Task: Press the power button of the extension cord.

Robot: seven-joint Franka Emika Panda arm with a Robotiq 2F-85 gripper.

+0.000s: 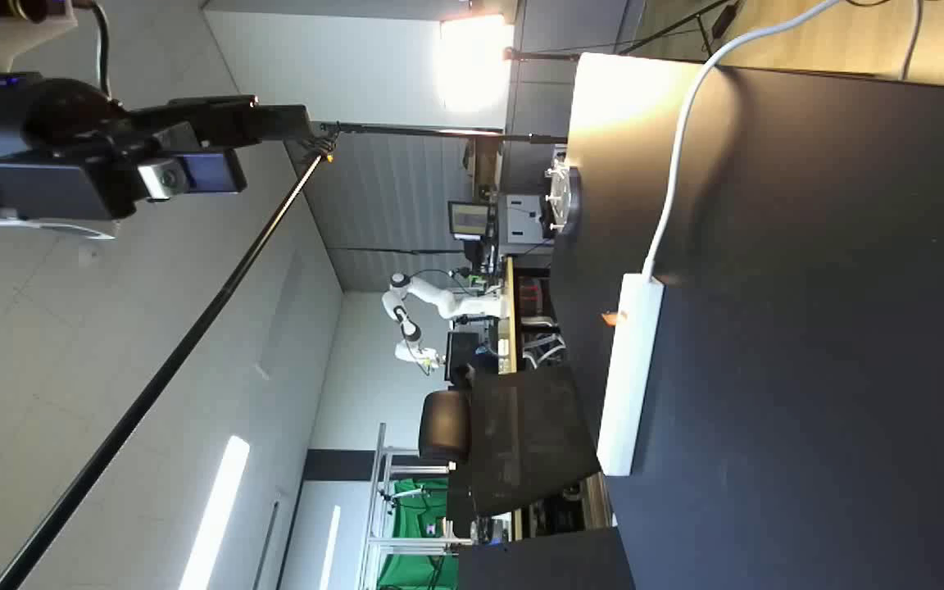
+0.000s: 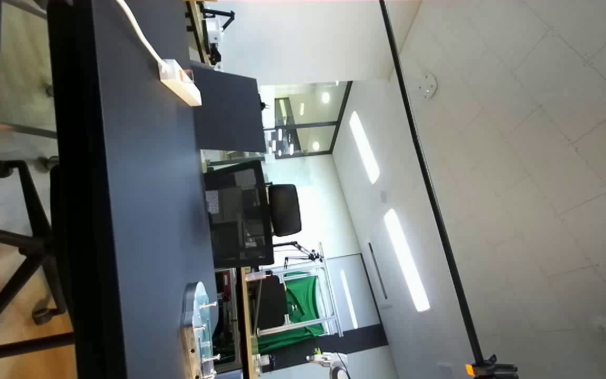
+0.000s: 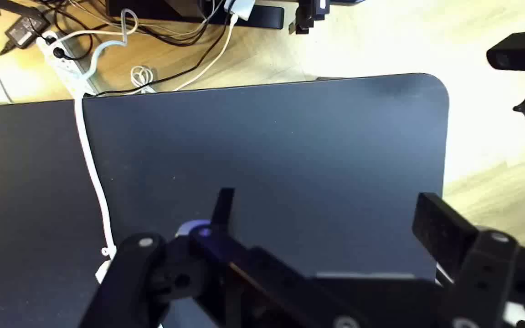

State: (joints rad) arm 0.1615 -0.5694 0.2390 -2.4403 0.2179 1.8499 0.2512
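One extension cord (image 1: 633, 373), one power button (image 1: 612, 318), two fingers (image 3: 443, 226) spread wide

The single extension cord, white and narrow, lies on the one dark table (image 1: 808, 393). In an exterior view the extension cord (image 2: 179, 84) shows between ten and eleven o'clock from the middle. In an exterior view it is at four, its one power button a tiny orange patch near the cable end, on the cord's nine o'clock side; too small to tell whether it is pressed in. One white cable (image 1: 673, 164) leaves that end towards one o'clock.

One gripper (image 3: 328, 209): in the wrist view its two fingers stand wide apart, one tip between seven and eight o'clock, one between three and four, with dark table between them. The white cable there runs from ten o'clock to eight, where one white corner of the cord shows beside the gripper. In an exterior view the gripper (image 1: 283, 121) is well apart from the cord, towards ten o'clock of it.

Farther out: one socket strip (image 3: 72, 75) at ten o'clock in the wrist view; in an exterior view, one clear plate (image 2: 201, 314) with several metal posts at seven, one mesh chair (image 2: 250, 221) between eight and nine, one green cloth (image 2: 298, 305) at six.
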